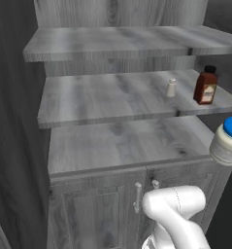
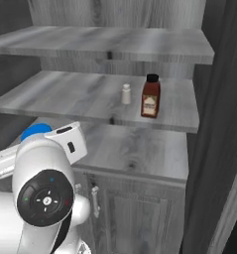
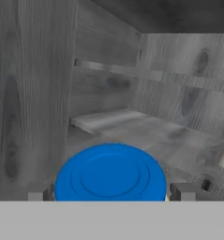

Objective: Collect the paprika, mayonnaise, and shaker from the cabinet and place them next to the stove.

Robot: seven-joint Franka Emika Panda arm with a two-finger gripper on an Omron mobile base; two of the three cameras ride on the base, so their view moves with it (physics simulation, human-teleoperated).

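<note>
The mayonnaise (image 3: pixel 110 173) sits blue lid up between the spread pincer (image 3: pixel 111 192) fingertips (grey cabinet (image 3: pixel 38 93) behind).

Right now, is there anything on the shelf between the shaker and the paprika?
No. In both base views the shaker and paprika stand apart on the cabinet's middle shelf, with bare wood between them.

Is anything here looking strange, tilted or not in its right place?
The mayonnaise is held upright in the air in front of the cabinet, its lid between the gripper fingers. The paprika and shaker stand upright on the middle shelf.
</note>
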